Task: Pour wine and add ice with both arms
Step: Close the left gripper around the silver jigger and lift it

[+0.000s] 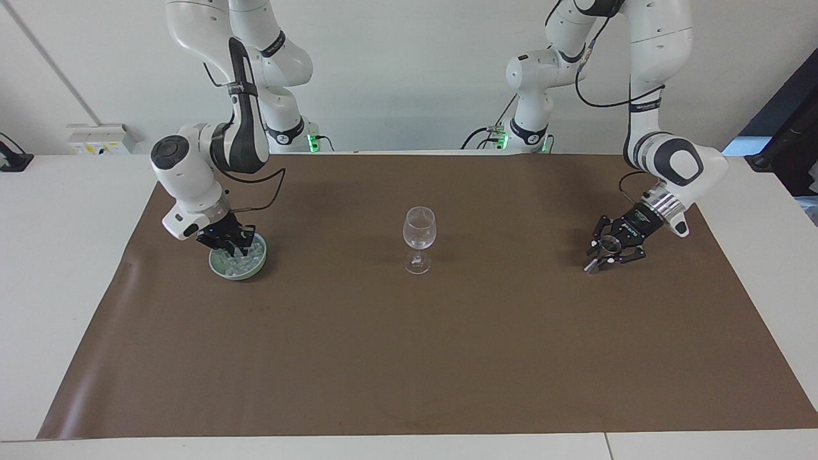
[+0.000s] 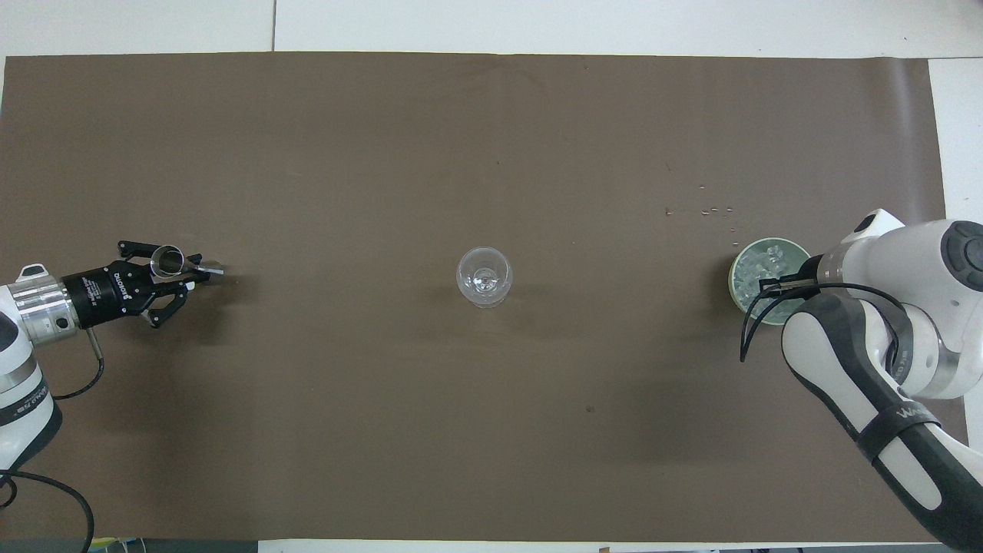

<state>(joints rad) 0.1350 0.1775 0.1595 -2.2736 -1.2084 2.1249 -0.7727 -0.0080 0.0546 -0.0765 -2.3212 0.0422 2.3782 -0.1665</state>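
A clear stemmed glass (image 1: 418, 231) (image 2: 483, 276) stands upright mid-mat. Toward the left arm's end, a small metal measuring cup (image 1: 608, 243) (image 2: 167, 260) stands upright on the mat. My left gripper (image 1: 607, 252) (image 2: 192, 270) is closing on it. Toward the right arm's end sits a pale green bowl (image 1: 257, 264) (image 2: 768, 243) heaped with ice (image 1: 248, 258) (image 2: 762, 265). My right gripper (image 1: 233, 246) is down in the ice, fingers partly closed; whether a cube sits between them is hidden. Wine is out of view.
The brown mat (image 2: 491, 153) covers most of the white table (image 1: 64, 211). Several tiny specks (image 2: 710, 209) lie on the mat just farther from the robots than the bowl. A white socket box (image 1: 102, 137) sits at the table's edge.
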